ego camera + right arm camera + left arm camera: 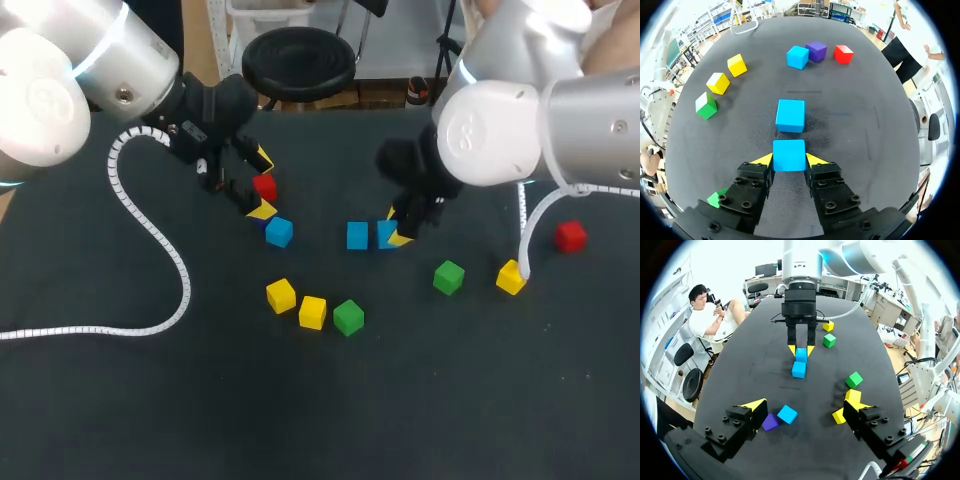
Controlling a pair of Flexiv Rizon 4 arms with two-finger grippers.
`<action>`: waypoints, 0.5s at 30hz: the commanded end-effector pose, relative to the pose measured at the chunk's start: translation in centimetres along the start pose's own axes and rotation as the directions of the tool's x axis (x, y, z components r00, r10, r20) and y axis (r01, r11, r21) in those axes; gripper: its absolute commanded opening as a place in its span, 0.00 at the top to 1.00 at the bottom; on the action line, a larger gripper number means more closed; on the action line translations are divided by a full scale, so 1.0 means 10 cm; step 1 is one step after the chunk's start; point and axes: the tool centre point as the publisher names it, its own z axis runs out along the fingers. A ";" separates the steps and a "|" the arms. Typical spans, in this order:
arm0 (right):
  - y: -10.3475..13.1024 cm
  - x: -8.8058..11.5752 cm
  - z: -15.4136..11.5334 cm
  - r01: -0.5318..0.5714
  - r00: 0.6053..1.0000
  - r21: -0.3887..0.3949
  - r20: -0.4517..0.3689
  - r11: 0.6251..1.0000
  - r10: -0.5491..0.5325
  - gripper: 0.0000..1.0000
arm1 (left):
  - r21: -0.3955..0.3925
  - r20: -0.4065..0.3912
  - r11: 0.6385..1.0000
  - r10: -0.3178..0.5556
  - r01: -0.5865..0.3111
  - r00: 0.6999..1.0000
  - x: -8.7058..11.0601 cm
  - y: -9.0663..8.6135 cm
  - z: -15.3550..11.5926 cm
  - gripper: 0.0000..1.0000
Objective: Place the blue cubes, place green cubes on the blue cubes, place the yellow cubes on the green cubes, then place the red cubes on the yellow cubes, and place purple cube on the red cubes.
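My right gripper [789, 159] is shut on a blue cube [789, 155], held low at the table's middle [387, 234]. A second blue cube [790, 115] lies just ahead of it [357, 236]. My left gripper [805, 407] stands open at the back left, its fingers high above the table near a red cube [264, 186]. A third blue cube [787, 414] and a purple cube [770, 422] lie by the red cube. The head view hides most of the purple cube. From the left wrist view I see my right gripper [801, 349] with its cube.
Two yellow cubes [281, 295] [312, 312] and a green cube [348, 317] sit in a row towards the front. Another green cube [448, 277], a yellow cube [511, 277] and a red cube [571, 236] lie at the right. A white cable [160, 250] curls across the left side.
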 end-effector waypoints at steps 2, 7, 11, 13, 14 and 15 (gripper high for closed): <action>0.01 0.00 -0.01 -0.001 1.000 0.000 -0.001 1.000 0.001 1.00 | 0.000 0.001 1.000 0.001 -0.001 1.000 0.01 0.00 0.00 0.00; 0.00 0.00 0.00 0.001 1.000 -0.005 0.000 1.000 -0.001 0.96 | 0.000 0.001 1.000 0.001 -0.001 1.000 0.01 0.00 0.00 0.00; 0.00 0.00 0.01 0.000 1.000 -0.009 0.001 1.000 0.000 0.86 | 0.000 0.001 1.000 0.001 -0.001 1.000 0.01 0.00 0.00 0.00; 0.00 0.00 0.02 -0.001 1.000 -0.011 0.002 1.000 0.001 0.86 | 0.000 0.001 1.000 0.001 -0.001 1.000 0.01 0.00 0.00 0.00; -0.01 0.00 0.02 -0.001 1.000 -0.012 0.002 1.000 0.001 0.87 | 0.000 0.001 1.000 0.001 -0.001 1.000 0.01 0.00 0.00 0.00; -0.01 0.00 0.02 0.000 1.000 -0.012 0.002 1.000 0.000 0.87 | 0.000 0.001 1.000 0.001 -0.001 1.000 0.01 0.00 0.00 0.00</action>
